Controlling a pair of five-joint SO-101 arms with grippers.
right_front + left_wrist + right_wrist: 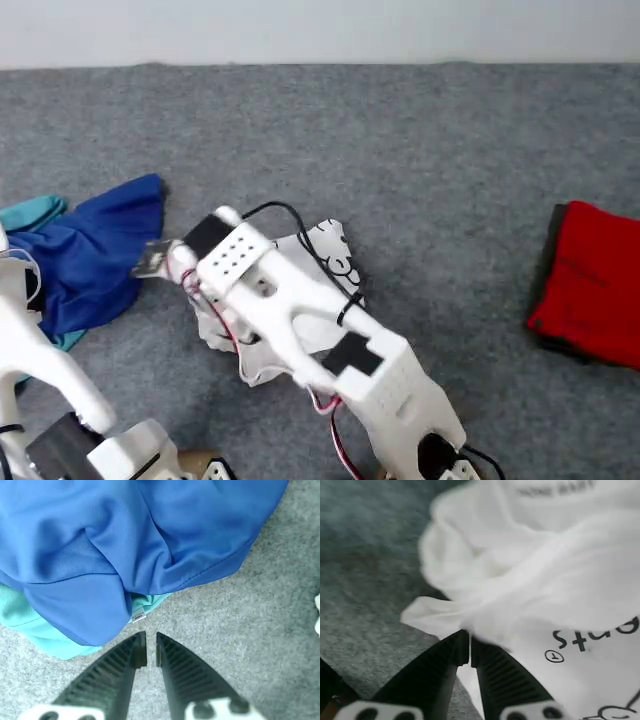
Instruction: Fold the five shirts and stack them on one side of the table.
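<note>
In the high view, the crumpled white shirt with black print (325,250) lies mid-table on the grey felt-like table top (420,150), mostly under the white right arm (300,310). The step in hand looks like spreading this shirt flat for folding. That would go best as a low, slow pull by one edge away from the bunch, so the cloth slides open rather than rolls. A loose royal-blue shirt (95,240) on a teal shirt (30,212) lies just beside it, close enough to be dragged along. The white left arm (40,360) stands by that heap. A folded red shirt (595,280) on a dark garment (553,238) lies well apart at the right edge, probably the stack.

In the left wrist view, the left gripper (151,647) hovers over bare table just beside the blue hem. Its jaws are almost together with nothing between them.

In the right wrist view, the right gripper (470,647) has its jaws nearly closed and seems to pinch a fold of the white shirt. Bunched cloth beyond the tips hides the rest of that edge.
</note>
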